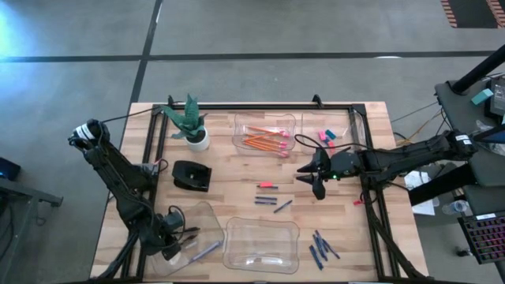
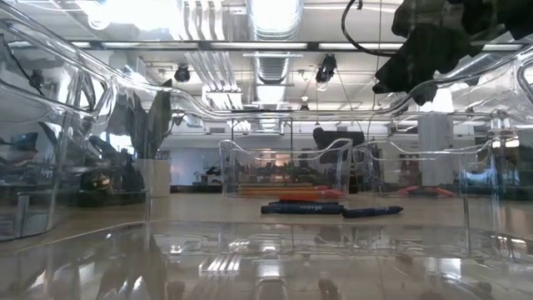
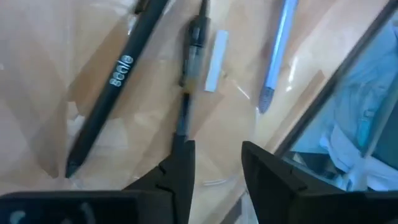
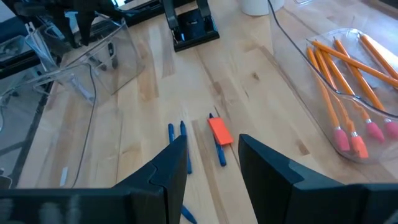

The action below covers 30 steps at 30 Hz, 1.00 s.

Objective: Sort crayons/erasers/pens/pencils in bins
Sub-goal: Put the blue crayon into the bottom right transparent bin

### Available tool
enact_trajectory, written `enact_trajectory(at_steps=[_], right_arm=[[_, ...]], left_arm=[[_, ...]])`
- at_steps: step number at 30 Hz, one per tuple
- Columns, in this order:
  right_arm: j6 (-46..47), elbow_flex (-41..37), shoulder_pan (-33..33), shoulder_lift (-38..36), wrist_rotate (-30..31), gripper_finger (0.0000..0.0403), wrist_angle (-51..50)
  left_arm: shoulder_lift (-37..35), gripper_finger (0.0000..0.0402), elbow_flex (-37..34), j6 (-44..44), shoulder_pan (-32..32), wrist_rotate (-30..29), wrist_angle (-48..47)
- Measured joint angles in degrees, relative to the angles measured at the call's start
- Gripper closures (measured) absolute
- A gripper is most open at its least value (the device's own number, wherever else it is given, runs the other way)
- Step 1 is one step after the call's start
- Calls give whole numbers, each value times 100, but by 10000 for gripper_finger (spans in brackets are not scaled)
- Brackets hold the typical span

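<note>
The left gripper (image 3: 214, 171) hangs with parted fingers over the pens (image 3: 112, 78) lying in the near-left bin (image 1: 207, 214), holding nothing. The right gripper (image 4: 208, 165), also parted and empty, hovers above a red eraser (image 4: 219, 131) (chunky, light, rubbery); pinching its short sides looks safest; the crayons (image 1: 322, 246) beside it are slim, hard and likely to roll.
</note>
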Motion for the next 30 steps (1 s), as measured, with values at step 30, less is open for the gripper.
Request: enact_trajectory(at_steps=[30], right_arm=[[-1173,-560,380,1212,-84,268,111]], left_arm=[[-397,281,139,8354,139,-4853,4659]])
